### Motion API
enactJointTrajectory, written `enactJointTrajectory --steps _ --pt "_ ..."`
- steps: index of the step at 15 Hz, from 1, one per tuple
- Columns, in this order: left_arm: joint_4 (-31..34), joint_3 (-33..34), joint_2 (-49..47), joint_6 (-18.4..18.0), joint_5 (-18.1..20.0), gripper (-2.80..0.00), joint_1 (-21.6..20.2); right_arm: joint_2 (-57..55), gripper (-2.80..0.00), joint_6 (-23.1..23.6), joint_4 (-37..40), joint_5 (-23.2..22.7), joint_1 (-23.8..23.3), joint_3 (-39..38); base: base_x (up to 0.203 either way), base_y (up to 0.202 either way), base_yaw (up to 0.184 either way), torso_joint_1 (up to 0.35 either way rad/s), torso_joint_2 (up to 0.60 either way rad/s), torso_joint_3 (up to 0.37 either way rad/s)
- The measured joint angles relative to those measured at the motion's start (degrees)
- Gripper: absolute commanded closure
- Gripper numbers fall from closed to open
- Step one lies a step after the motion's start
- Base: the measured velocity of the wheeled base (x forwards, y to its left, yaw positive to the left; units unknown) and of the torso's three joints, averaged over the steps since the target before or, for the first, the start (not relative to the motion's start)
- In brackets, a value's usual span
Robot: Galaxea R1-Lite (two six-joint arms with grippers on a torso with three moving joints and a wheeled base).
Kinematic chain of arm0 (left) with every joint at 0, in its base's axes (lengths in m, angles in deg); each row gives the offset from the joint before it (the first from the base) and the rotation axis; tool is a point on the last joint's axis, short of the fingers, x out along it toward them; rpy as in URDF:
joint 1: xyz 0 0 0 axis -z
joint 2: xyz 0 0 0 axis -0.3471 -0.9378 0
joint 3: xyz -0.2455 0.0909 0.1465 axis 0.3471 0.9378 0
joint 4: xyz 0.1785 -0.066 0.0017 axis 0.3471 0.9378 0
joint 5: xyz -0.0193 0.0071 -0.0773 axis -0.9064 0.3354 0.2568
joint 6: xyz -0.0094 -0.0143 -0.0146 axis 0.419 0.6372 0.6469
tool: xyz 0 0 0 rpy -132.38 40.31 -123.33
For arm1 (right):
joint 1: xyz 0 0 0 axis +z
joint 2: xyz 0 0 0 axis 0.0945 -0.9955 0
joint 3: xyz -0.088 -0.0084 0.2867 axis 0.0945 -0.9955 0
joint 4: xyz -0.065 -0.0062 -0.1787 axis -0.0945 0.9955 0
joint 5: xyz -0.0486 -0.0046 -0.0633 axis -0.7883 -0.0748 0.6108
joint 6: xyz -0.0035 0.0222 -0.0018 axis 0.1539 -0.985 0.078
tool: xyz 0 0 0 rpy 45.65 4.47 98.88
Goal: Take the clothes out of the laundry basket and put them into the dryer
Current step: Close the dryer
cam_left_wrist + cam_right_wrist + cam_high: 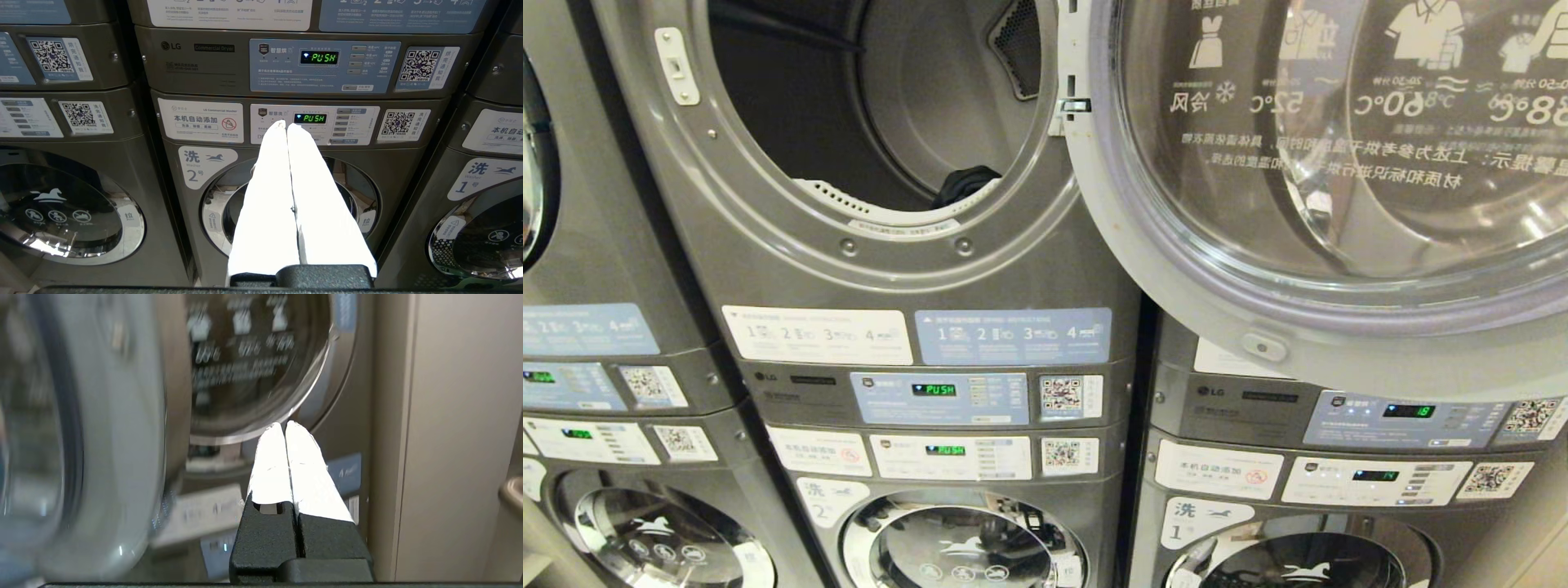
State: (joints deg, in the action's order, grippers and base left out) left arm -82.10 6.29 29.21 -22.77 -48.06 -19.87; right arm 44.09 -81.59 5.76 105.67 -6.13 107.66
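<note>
Inside dryer [866,163] drum at 5 o'clock, dark garment [964,184], door [1339,204] swung open, left tool [284,124] and right tool [284,425] pressed together, empty.

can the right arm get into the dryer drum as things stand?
Probably yes. The door is swung wide open and the drum mouth is unobstructed. The right end effector is shut and empty beside the door, so nothing to load yet.

Dryer mouth open, door swung wide

The dryer opening [866,122] gapes unobstructed above the control panels; only a dark garment [966,184] lies at its lower lip. The open glass door [1323,204] blocks the space to its right.
</note>
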Motion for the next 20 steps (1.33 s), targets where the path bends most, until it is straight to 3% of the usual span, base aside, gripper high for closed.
enactJointTrajectory --steps 3,11,15,20 --pt "0.0 0.0 0.0 -0.01 0.01 0.0 0.0 -5.76 0.0 -0.92 -0.26 1.94 0.0 5.02 0.0 0.0 0.0 0.0 0.0 0.0" --pt "0.0 0.0 0.0 -0.02 0.0 0.0 0.0 -9.68 0.0 -4.85 -1.36 1.6 0.4 5.19 0.0 0.0 0.0 0.0 0.0 0.0" --pt "0.0 0.0 0.0 -0.02 0.0 0.0 0.0 -10.02 0.0 -4.96 -8.03 1.15 0.61 2.41 0.0 0.0 0.0 0.0 0.0 0.0" --pt "0.0 0.0 0.0 -0.02 0.0 0.0 0.0 -11.25 0.0 -4.61 -20.48 -3.05 -1.12 -4.98 0.0 0.0 0.0 0.0 0.0 0.0"
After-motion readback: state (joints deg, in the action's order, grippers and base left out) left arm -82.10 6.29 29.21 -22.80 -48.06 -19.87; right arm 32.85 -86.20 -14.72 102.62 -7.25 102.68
